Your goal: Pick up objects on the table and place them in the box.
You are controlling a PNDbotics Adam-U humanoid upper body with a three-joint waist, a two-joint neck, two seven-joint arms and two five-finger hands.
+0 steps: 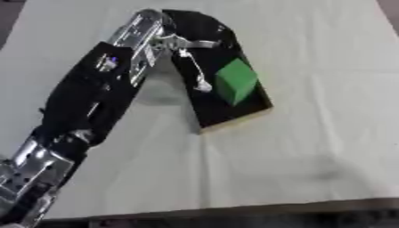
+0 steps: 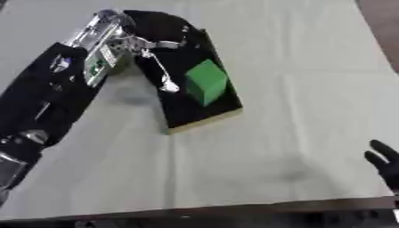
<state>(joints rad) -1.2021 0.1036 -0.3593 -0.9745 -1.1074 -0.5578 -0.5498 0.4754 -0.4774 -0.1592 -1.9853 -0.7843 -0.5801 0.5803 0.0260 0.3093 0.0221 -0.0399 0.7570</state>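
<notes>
Left hand hangs over the black box on the desk, fingers spread and holding nothing, green cube sitting inside, while the right hand idles open at the lower right.

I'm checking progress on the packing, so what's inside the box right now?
A green cube sits inside the black box, toward its right wall. The left hand reaches over the far end and covers the floor there, so anything beneath it can't be seen.

Left hand outstretched; right hand fingers up.
</notes>
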